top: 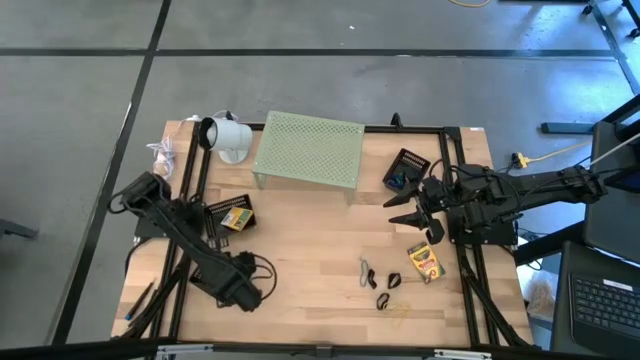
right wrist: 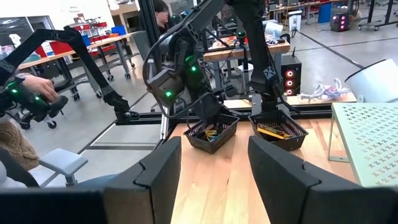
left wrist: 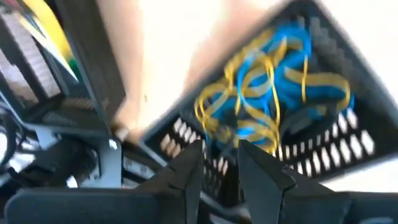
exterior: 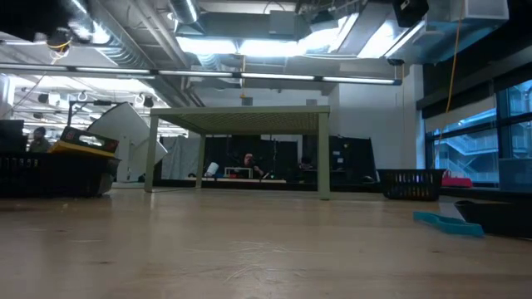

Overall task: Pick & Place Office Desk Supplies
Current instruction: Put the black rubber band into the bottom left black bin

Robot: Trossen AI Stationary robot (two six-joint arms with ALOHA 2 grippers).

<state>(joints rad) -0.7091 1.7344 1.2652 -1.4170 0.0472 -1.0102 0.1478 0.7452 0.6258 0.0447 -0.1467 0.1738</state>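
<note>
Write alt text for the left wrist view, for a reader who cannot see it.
The left gripper hangs just above a black mesh basket holding a tangle of yellow and blue rubber bands, its two dark fingers slightly parted with nothing between them. Pale wooden table shows beyond the basket.

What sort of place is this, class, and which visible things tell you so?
Probably a robotics lab or workshop: exposed ceiling ducts, workbenches with equipment behind the wooden table, and a person holding a controller.

a pale green perforated riser (top: 307,150) stands at the table's (top: 310,255) far edge, a white desk lamp just beside it.
</note>
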